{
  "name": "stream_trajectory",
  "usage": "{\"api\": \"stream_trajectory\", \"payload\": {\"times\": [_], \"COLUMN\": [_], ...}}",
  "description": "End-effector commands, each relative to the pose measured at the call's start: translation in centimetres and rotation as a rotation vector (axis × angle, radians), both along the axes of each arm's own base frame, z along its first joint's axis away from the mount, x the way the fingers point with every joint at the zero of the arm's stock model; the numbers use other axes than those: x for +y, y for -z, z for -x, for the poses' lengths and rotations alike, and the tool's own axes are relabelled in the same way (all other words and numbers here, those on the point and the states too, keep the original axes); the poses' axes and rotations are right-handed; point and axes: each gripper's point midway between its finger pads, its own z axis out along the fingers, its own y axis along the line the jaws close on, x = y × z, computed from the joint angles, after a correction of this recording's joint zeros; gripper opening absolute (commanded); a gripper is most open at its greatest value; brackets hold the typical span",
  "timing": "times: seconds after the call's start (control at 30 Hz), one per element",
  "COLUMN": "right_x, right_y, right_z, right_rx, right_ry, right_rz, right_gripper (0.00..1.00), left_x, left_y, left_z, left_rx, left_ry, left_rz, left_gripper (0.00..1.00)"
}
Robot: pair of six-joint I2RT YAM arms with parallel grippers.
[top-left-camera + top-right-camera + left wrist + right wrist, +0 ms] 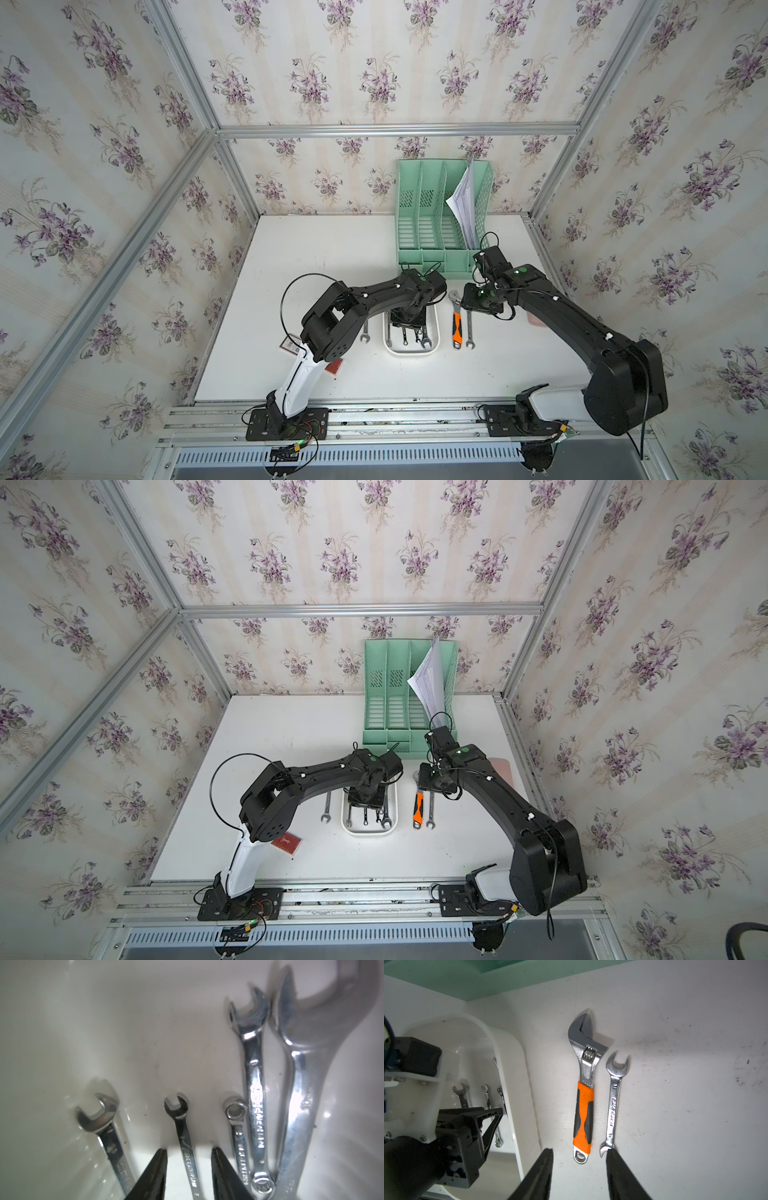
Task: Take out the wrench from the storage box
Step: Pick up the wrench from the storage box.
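Observation:
The storage box point(411, 353) point(368, 832), a shallow white tray, sits mid-table and holds several chrome wrenches. My left gripper point(409, 322) point(189, 1150) reaches down into it and is open. Its black fingers point(158, 1167) straddle the handle of a small open-end wrench point(182, 1132), with a gap on each side. In the left wrist view a wider wrench point(97, 1118) lies to one side, and a ring-end wrench point(239, 1136), a longer one point(256, 1084) and a big one point(301, 1084) to the other. My right gripper point(482, 305) point(579, 1150) hangs open and empty above the table beside the box point(508, 1059).
An orange-handled adjustable wrench point(457, 328) point(584, 1113) and an open-end wrench point(469, 328) point(613, 1105) lie right of the box; another wrench point(365, 332) lies left of it. A mint-green file organizer point(436, 220) with papers stands behind. A red card box point(286, 842) lies by the left arm.

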Motion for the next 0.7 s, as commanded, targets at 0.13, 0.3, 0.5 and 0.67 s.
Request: {"api": "stream_trajectory", "payload": {"times": [0.13, 0.3, 0.5, 0.67], "right_x": [-0.1, -0.1, -0.1, -0.1], "right_y": [-0.7, -0.8, -0.7, -0.6], "right_z": [-0.3, -0.3, -0.3, -0.3], "right_rx": [-0.024, -0.025, -0.024, -0.022], "right_ry": [-0.006, -0.009, -0.009, -0.008], "right_rz": [0.008, 0.01, 0.012, 0.01], "right_gripper": [0.48, 0.48, 0.47, 0.48], "left_x": [0.5, 0.6, 0.9, 1.1], "left_y": [1.6, 1.4, 0.7, 0.0], "left_z": [1.2, 1.1, 0.6, 0.3], "left_rx": [0.064, 0.074, 0.06, 0.041], "left_ry": [-0.022, -0.029, -0.022, -0.016], "left_rz": [-0.009, -0.001, 0.0, -0.003], "left_gripper": [0.3, 0.21, 0.13, 0.1]}}
